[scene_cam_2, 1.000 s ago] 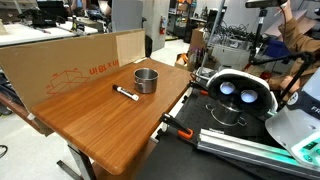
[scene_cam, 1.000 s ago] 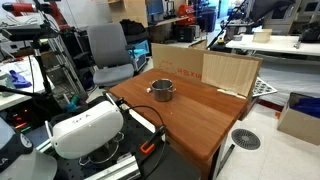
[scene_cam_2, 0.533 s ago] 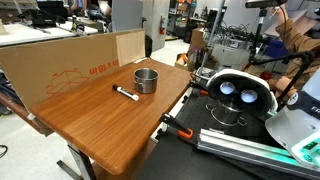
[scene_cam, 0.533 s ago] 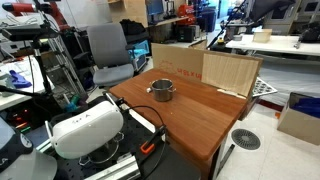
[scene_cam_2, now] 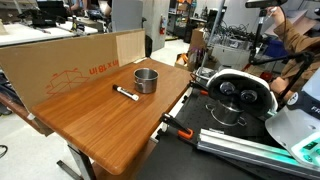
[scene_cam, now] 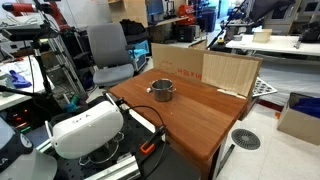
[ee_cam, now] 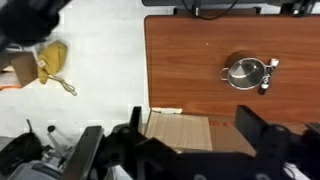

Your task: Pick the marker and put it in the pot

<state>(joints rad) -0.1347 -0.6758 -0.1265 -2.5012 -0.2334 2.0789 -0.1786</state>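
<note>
The small shiny steel pot (scene_cam: 161, 91) stands upright on the wooden table (scene_cam: 200, 118), near the cardboard wall. It shows in both exterior views (scene_cam_2: 146, 80) and in the wrist view (ee_cam: 245, 72). The marker (scene_cam_2: 126, 94), white with dark ends, lies flat on the table right beside the pot; in the wrist view (ee_cam: 267, 75) it nearly touches the pot's side. My gripper (ee_cam: 195, 140) is open and empty, high above the table's edge and far from both. I cannot make out the jaws in the exterior views.
A flat cardboard box (scene_cam_2: 70, 65) stands along the table's far edge (ee_cam: 180, 130). A grey office chair (scene_cam: 108, 50) is behind the table. Cables and an orange clamp (scene_cam_2: 172, 125) sit at the robot-side edge. The white floor (ee_cam: 90, 70) lies beside the table.
The arm's white end has not shifted in either exterior view. The marker and the pot have not moved.
</note>
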